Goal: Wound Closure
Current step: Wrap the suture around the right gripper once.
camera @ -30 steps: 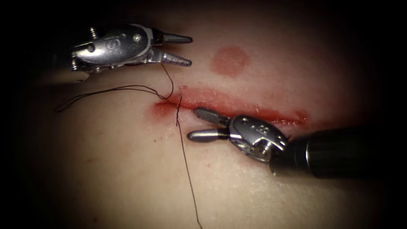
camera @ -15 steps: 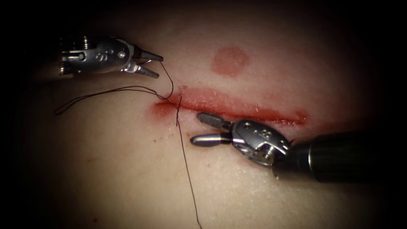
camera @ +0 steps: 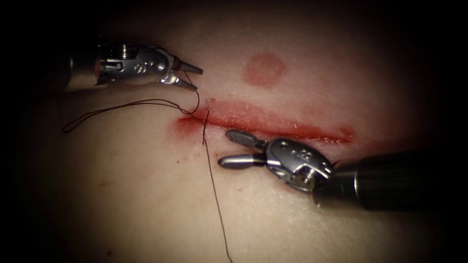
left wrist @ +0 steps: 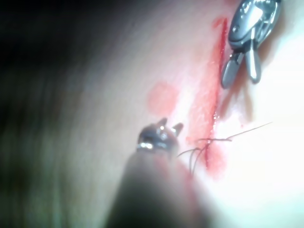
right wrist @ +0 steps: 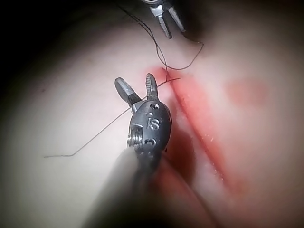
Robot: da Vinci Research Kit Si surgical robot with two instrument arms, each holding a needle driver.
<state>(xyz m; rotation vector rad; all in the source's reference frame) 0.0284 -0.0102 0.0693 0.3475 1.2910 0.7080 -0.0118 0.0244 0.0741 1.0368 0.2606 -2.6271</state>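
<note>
**Both needle drivers parted and empty over the stitched left end of the cut**

Nearest, the thin black thread [camera: 216,195] runs up the pale pork tissue [camera: 146,195] to a stitch at the left end of the long red cut [camera: 273,124]. Just right of it, the right arm's silver needle driver [camera: 230,148] hovers with jaws apart, holding nothing. Beyond the cut, thread loops leftward over the tissue, and one strand rises beside the left arm's silver needle driver [camera: 195,79], jaws slightly apart and gripping nothing. Farther back lies a round red fluid spot [camera: 263,69].

Thread [camera: 210,160] crosses the bare tissue [camera: 146,195] left of the right tool [camera: 233,149].
</note>
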